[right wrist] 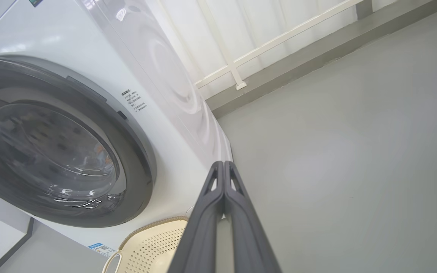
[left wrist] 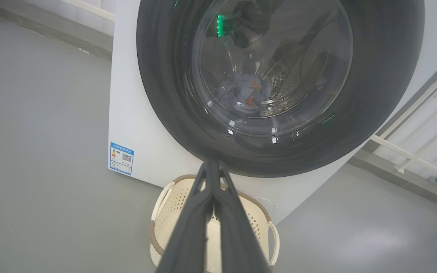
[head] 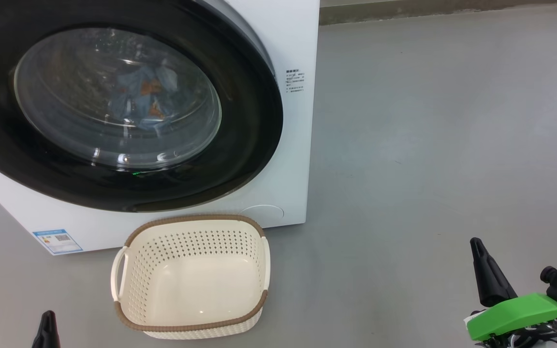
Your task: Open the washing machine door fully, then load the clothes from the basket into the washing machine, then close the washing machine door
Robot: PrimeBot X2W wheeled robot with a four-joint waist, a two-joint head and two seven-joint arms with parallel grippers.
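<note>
Because the washing machine door (head: 240, 159) is big, hard and shiny, I think it will feel heavy and slippery, and it will swing as one stiff piece and not bend. The best place to take hold looks like the grey dip at the right edge of the black ring, not the bulging glass in the middle, which could get knocked or scratched. The door has a wide black ring round a clear glass bowl. It looks shut flat against the white washing machine (head: 298, 48), on the far left of the grey floor (head: 428, 145). Through the glass the clothes (head: 145, 96) show as a small heap, light blue with orange bits, lying in the steel drum; they should be soft, light and floppy. The basket (head: 191, 220), cream with little holes and a brown rim, sits on the floor just in front of the machine with nothing in it. The left end effector (left wrist: 213, 167), near on the left, has its two dark fingers pressed together and holds nothing, and the right end effector (right wrist: 223, 167), near on the right, is the same
</note>
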